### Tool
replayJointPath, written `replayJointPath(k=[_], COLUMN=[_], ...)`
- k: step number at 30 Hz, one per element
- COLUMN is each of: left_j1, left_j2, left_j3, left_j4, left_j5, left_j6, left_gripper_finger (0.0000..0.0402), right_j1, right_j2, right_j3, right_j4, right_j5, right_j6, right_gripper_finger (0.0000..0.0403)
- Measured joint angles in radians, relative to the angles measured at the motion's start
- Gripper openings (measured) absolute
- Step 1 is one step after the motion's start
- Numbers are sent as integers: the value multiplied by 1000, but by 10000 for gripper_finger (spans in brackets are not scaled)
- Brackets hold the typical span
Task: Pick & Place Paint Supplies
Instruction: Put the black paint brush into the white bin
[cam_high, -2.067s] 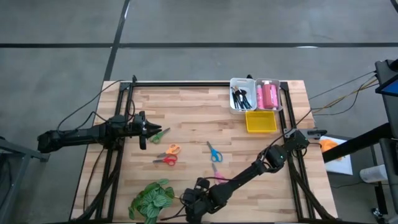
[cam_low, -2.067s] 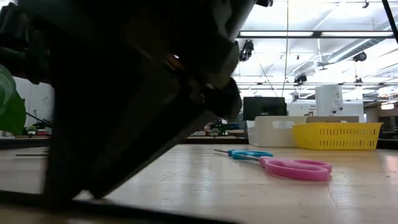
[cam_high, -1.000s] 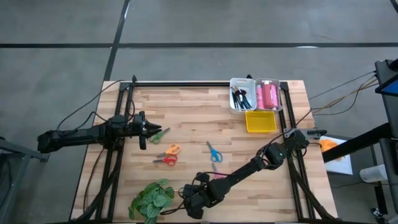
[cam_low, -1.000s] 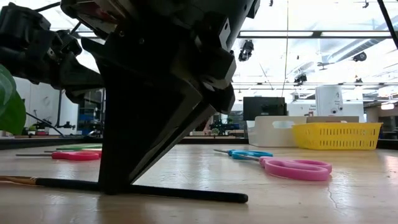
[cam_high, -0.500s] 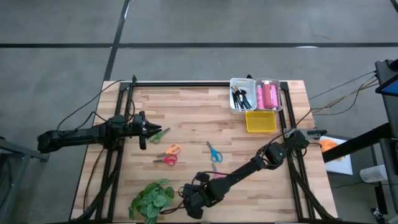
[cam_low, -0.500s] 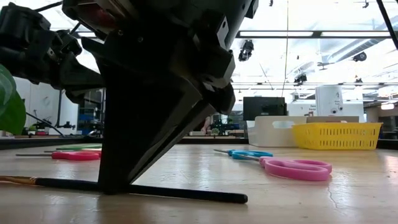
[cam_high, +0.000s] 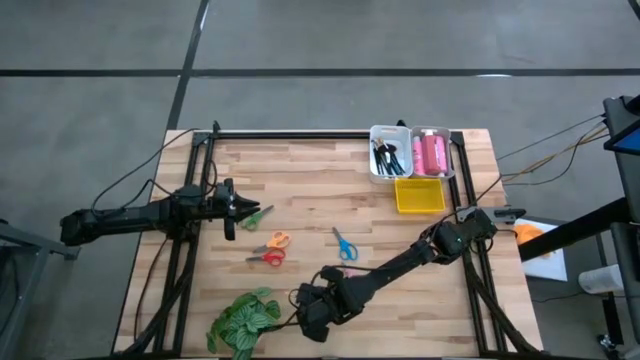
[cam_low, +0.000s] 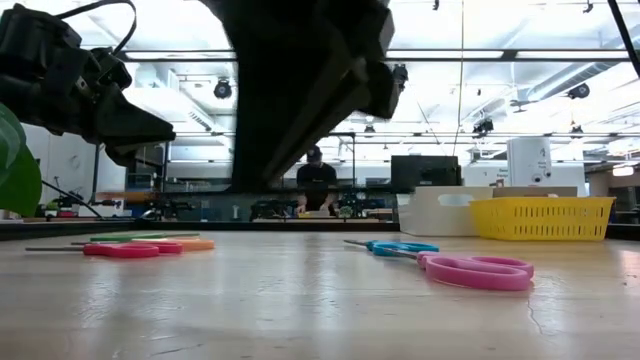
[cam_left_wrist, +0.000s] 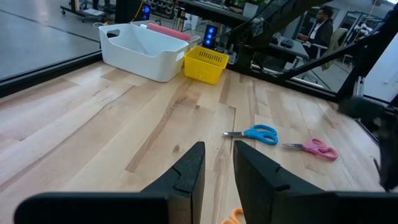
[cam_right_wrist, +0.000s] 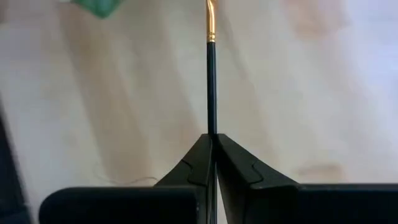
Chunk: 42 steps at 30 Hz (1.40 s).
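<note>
Near the front edge of the table (cam_high: 300, 160), just right of the green leafy plant (cam_high: 240, 322), your right gripper (cam_high: 312, 318) is pinched shut on a thin dark-handled brush (cam_right_wrist: 211, 68). Its long axis runs straight out from between the fingers, gold ferrule and bristle tip leading away from the wrist, toward a bit of green leaf at the picture's edge. The right wrist view shows you that brush most clearly; from overhead it is a thin dark line toward the plant, and in the low view the gripper (cam_low: 300, 80) hangs as a dark mass above the wood with clear tabletop beneath it. Your left gripper (cam_high: 238, 208) waits over the left-middle of the table with its fingers (cam_left_wrist: 189, 171) parted a little and nothing between them, the green scissors (cam_high: 256, 215) just beside its tip. Orange scissors (cam_high: 274, 241) and red scissors (cam_high: 268, 257) lie close together in mid-table, blue scissors (cam_high: 345, 245) to their right, and the pink scissors (cam_low: 478, 270) show plainly only in the low and left wrist views. At the far right, the white bin of brushes (cam_high: 389, 152), the bin of pink tubes (cam_high: 432, 152) and the yellow basket (cam_high: 419, 195) sit clustered near the edge. Between the right gripper and those bins you have open wood, crossed only by the blue and pink scissors.
</note>
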Motion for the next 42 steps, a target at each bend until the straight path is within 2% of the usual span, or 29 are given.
replayJointPath(k=[11, 17, 25, 34, 42], left_j1=[0, 0, 0, 0, 0], left_j2=[7, 15, 18, 20, 19], left_j3=[0, 0, 0, 0, 0], left_j4=[0, -2, -1, 0, 0], left_j5=[0, 0, 0, 0, 0], left_j6=[0, 0, 0, 0, 0], left_gripper_finger=[87, 87, 87, 87, 87], right_j1=[-34, -64, -151, -295, -433], right_j2=[-154, -277, -479, -728, -956], right_j3=[0, -22, -103, -302, -586], right_j4=[-117, -134, -134, -114, 68], right_j5=[158, 249, 271, 274, 265], right_j6=[85, 39, -69, -155, -242], right_gripper_finger=[12, 12, 12, 12, 12])
